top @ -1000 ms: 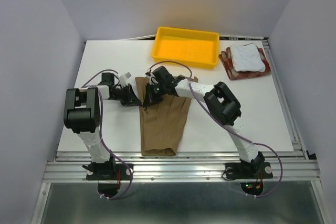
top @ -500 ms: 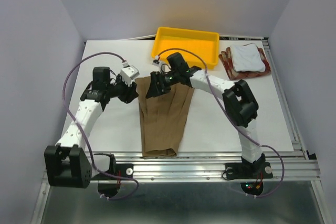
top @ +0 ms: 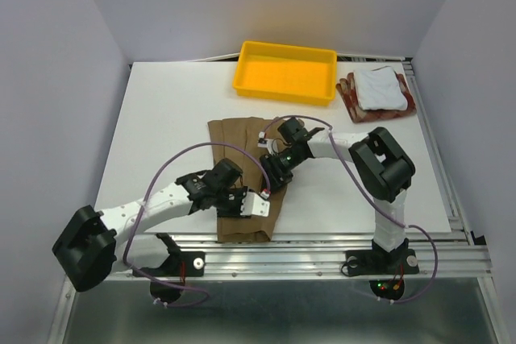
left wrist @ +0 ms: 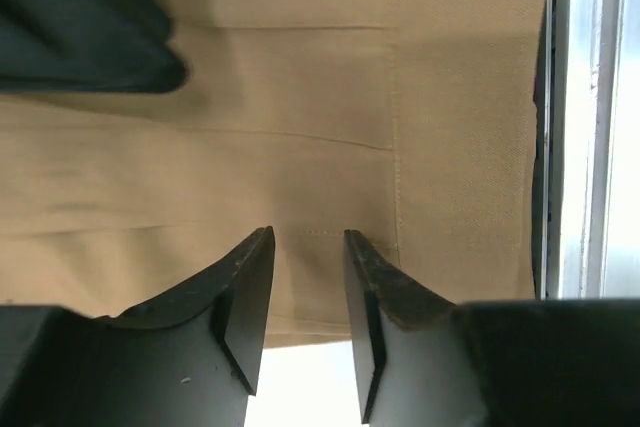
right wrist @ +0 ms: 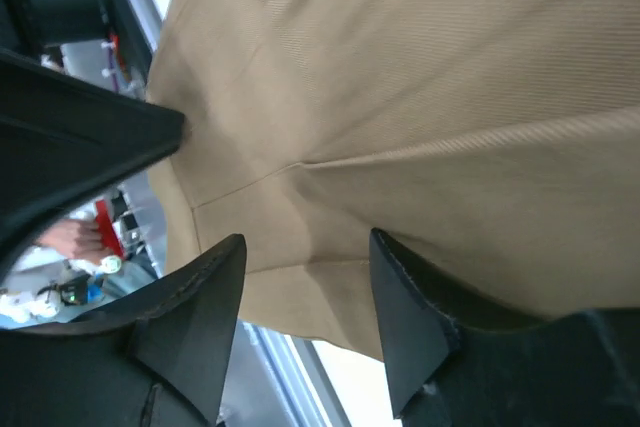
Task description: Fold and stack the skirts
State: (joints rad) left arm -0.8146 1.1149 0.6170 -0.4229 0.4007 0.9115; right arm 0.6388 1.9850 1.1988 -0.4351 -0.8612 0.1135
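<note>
The tan-brown pleated skirt (top: 242, 191) lies flat, running from mid-table to the near edge. My left gripper (top: 239, 205) hovers over its near end, jaws open, cloth (left wrist: 330, 147) and white table showing between the fingertips (left wrist: 308, 247). My right gripper (top: 272, 175) is over the skirt's right edge, also open (right wrist: 305, 247) with tan cloth (right wrist: 420, 77) beneath. Neither grips anything. At the back right the folded white skirt (top: 379, 86) rests on the red-and-beige checked skirt (top: 353, 102).
A yellow plastic tray (top: 284, 72) stands at the back centre. The table's metal front rail (top: 274, 257) runs just beyond the skirt's near hem. Both arms' purple cables loop above the skirt.
Both grippers were shut at the skirt's far end, then opened and let it go. Both arms have swung toward the near edge and now sit over the skirt's near half.
</note>
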